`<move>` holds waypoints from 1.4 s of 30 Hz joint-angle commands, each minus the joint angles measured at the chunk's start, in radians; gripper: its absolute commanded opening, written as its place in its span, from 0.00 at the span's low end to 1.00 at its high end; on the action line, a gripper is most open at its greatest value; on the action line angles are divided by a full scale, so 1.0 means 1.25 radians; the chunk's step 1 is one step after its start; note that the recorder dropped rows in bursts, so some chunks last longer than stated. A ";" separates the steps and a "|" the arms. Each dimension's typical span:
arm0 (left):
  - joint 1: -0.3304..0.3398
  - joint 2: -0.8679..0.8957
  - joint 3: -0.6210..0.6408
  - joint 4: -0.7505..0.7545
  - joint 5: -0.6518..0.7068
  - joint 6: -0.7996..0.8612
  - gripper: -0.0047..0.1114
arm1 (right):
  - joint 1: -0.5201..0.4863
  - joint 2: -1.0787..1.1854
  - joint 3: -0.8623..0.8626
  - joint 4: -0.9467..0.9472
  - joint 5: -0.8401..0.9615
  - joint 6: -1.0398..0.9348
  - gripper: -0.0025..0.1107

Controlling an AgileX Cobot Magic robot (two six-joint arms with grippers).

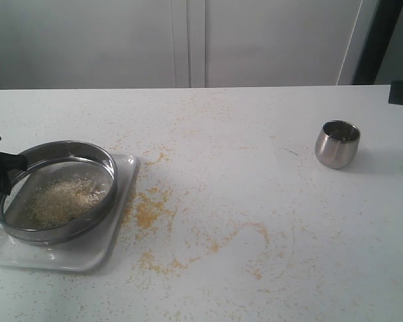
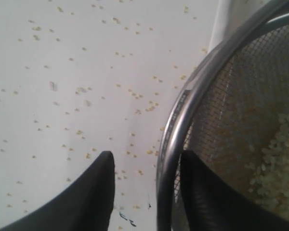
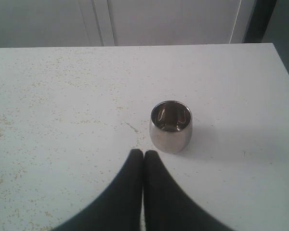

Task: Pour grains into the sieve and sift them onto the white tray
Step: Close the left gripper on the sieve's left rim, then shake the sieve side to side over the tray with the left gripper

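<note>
The sieve (image 1: pixel 87 151), a wide steel ring with a grey mesh bottom, rests on the white tray (image 1: pixel 87 251) at the table's left. A pile of pale beige and yellow grains (image 1: pixel 60 198) lies on its mesh. My left gripper (image 1: pixel 0 171) is at the sieve's left rim. In the left wrist view it (image 2: pixel 147 156) is open and straddles the sieve's rim (image 2: pixel 192 91): one finger is inside over the mesh near the grains (image 2: pixel 274 159), the other outside with a gap to the rim. My right gripper (image 3: pixel 143 154) is shut and empty, a short way back from the steel cup (image 3: pixel 170 126).
The small steel cup (image 1: pixel 337 144) stands upright at the table's right and looks empty. Yellow specks (image 1: pixel 148 208) are strewn over the tabletop, thickest just right of the tray. A corner of the tray (image 2: pixel 224 19) shows beyond the sieve's rim.
</note>
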 commanded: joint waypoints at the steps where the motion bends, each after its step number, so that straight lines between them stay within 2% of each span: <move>1: 0.002 -0.003 -0.004 -0.014 0.023 0.004 0.46 | 0.001 -0.006 0.006 -0.001 -0.005 0.000 0.02; 5: 0.002 -0.003 -0.004 -0.014 0.023 0.004 0.40 | 0.001 -0.006 0.006 -0.001 -0.005 0.000 0.02; 10: 0.002 -0.003 -0.004 -0.014 0.024 0.004 0.25 | 0.001 -0.006 0.006 -0.001 -0.005 0.000 0.02; 19: 0.002 -0.003 -0.004 -0.014 0.029 -0.009 0.04 | 0.001 -0.006 0.006 -0.001 -0.005 0.000 0.02; 27: 0.002 -0.010 -0.004 -0.074 0.031 -0.012 0.04 | 0.001 -0.006 0.006 -0.001 -0.005 0.000 0.02; 42: 0.006 -0.100 0.003 -0.067 0.086 0.031 0.04 | 0.001 -0.006 0.006 -0.001 -0.005 0.000 0.02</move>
